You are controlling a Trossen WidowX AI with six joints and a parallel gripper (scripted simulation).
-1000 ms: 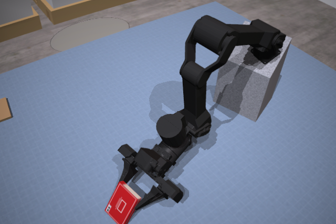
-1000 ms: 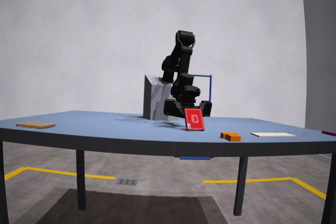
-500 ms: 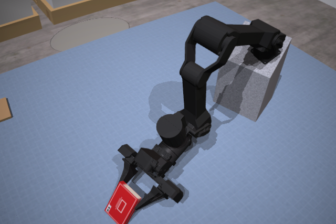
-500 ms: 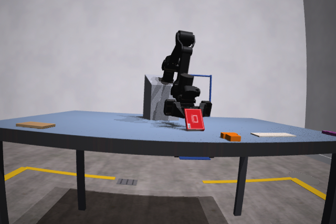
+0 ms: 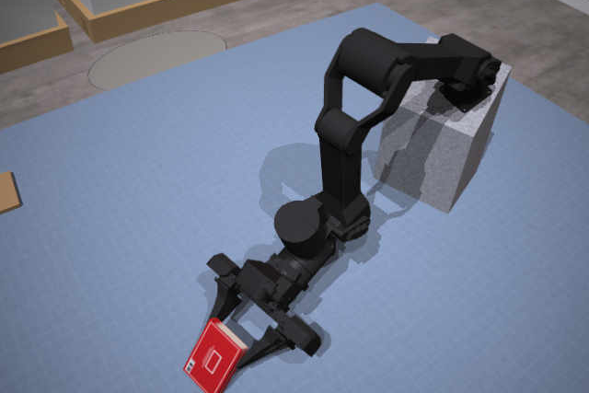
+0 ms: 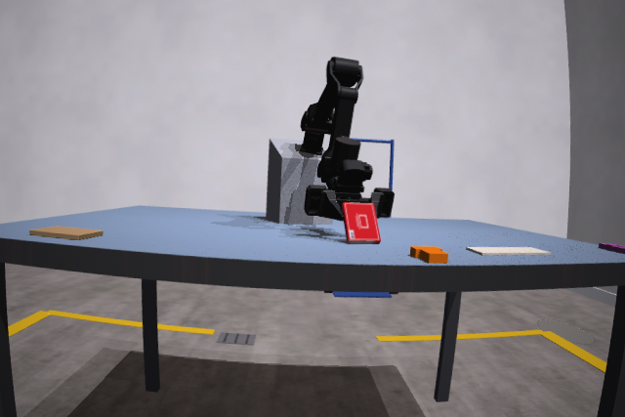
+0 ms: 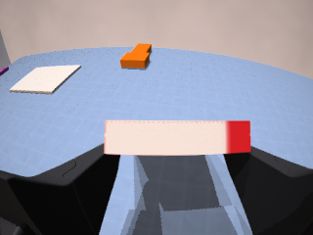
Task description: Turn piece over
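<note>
I have the gripper (image 5: 243, 337) clamped on the red book (image 5: 214, 356), which stands tilted on the mat (image 5: 119, 189), well out from the stone block (image 5: 437, 151). Fingertip contact is hidden behind its cover.

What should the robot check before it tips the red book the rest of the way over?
1. Tool shut on the red book: ok, the fingers clamp it on both sides.
2. Book partway through the turn: ok, it stands steeply tilted with its bottom edge near the blue mat.
3. Marked side down: not ok, the white-outlined cover faces up and outward.
4. Book far from the stone base block: ok, by eye.
5. Book touching nothing fixed: ok, the orange block and white tile lie apart from it.
6. Arm clear of the book: not ok.
</note>
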